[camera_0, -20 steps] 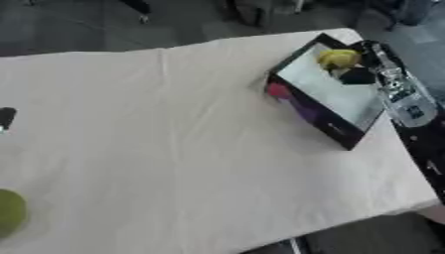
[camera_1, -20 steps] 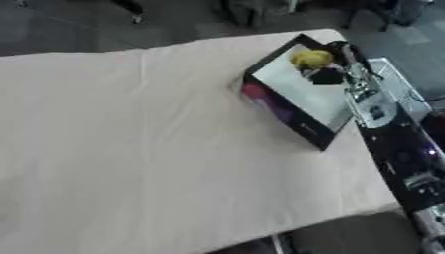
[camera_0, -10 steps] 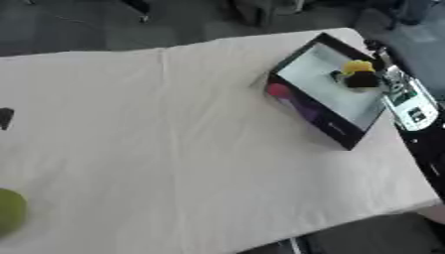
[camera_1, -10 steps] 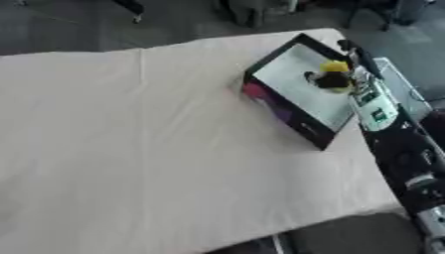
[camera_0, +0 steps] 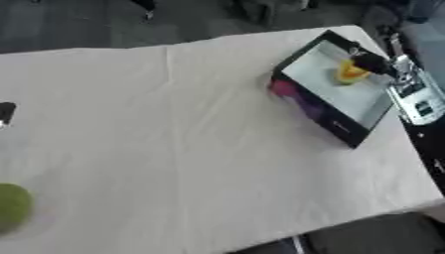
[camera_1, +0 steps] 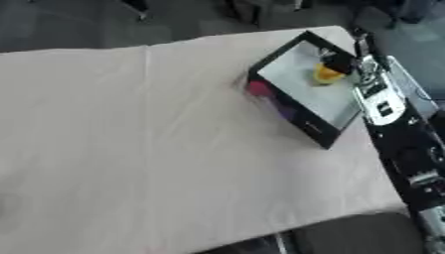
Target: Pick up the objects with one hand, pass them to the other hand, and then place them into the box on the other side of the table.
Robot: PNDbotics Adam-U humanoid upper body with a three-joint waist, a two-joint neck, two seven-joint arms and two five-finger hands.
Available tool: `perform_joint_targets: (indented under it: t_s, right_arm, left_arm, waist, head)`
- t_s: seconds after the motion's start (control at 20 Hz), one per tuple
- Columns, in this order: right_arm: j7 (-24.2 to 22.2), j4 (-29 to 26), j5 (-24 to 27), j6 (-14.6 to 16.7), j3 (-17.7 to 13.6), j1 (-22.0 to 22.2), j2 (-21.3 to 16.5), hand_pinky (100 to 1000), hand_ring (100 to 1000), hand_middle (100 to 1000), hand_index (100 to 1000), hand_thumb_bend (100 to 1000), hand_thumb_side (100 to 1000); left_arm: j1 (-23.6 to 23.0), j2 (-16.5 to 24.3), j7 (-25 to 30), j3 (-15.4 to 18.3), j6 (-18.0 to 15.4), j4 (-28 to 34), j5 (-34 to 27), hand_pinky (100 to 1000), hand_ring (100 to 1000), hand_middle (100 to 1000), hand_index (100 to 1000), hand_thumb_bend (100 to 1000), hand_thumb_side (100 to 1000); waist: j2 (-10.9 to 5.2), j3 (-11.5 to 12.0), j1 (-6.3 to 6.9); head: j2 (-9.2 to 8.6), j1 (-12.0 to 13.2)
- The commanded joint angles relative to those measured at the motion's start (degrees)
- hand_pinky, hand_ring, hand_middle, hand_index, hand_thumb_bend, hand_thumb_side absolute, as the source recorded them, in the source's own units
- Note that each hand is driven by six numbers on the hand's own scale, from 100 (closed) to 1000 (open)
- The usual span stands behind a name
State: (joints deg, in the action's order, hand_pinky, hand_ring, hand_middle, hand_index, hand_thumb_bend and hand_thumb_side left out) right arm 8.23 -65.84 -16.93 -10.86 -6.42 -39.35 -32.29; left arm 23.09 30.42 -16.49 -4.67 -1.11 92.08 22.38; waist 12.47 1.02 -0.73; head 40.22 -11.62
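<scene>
Left eye view: right hand [camera_0: 375, 63] seen over box [camera_0: 306, 100] at upper right, open above yellow fruit [camera_0: 349, 72] inside it. Green object [camera_0: 13, 206] noted at lower left on counter [camera_0: 174, 139].

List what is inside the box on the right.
The box holds one yellow-orange object near its far end, with the right robot hand over it. The rest of the floor shows bare white. Whatever lies under the hand is hidden.
</scene>
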Motion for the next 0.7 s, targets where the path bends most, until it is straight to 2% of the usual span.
perform_joint_targets:
  t_s: [0.05, 0.1, 0.15, 0.4, 0.7]
  right_arm:
    - [-0.4, -4.6, 3.1, 1.8, -0.7, -1.5, 0.0, 1000, 962, 905, 931, 100, 333]
    - [-0.3, -5.5, 4.1, 2.0, -0.6, -1.7, 0.3, 1000, 950, 888, 918, 100, 264]
    - [0.0, -6.6, 5.1, 2.5, -0.4, -1.8, 0.6, 1000, 940, 877, 909, 100, 246]
    - [1.1, -10.0, 9.7, 3.8, 0.8, -2.3, 2.1, 1000, 924, 861, 891, 100, 235]
    - [2.0, -11.1, 15.2, 4.2, 2.3, -2.8, 2.3, 1000, 923, 860, 889, 100, 236]
  left_arm:
    - [0.7, 2.4, -0.1, 1.4, 0.9, 0.8, 0.2, 778, 597, 616, 817, 567, 386]
    - [0.7, 2.6, 0.0, 1.7, 1.3, 0.7, 0.3, 779, 597, 617, 818, 569, 393]
    - [0.7, 2.9, 0.3, 2.0, 2.0, 0.3, 0.1, 779, 598, 617, 817, 571, 395]
    - [1.5, 5.9, 2.9, 3.6, 5.6, -1.3, -1.3, 781, 608, 623, 821, 582, 401]
    - [3.2, 11.4, 8.0, 4.2, 9.6, -4.7, -2.6, 785, 631, 646, 831, 604, 414]
  waist:
    - [-1.34, 0.1, 0.17]
    - [-1.38, 0.1, 0.23]
    - [-1.42, 0.2, 0.34]
    - [-1.67, 0.6, 0.81]
    - [-1.83, 1.0, 1.16]
  head:
    - [0.69, 1.7]
    - [0.85, 2.4]
    - [1.03, 3.2]
    - [2.05, 6.3]
    - [3.01, 9.5]
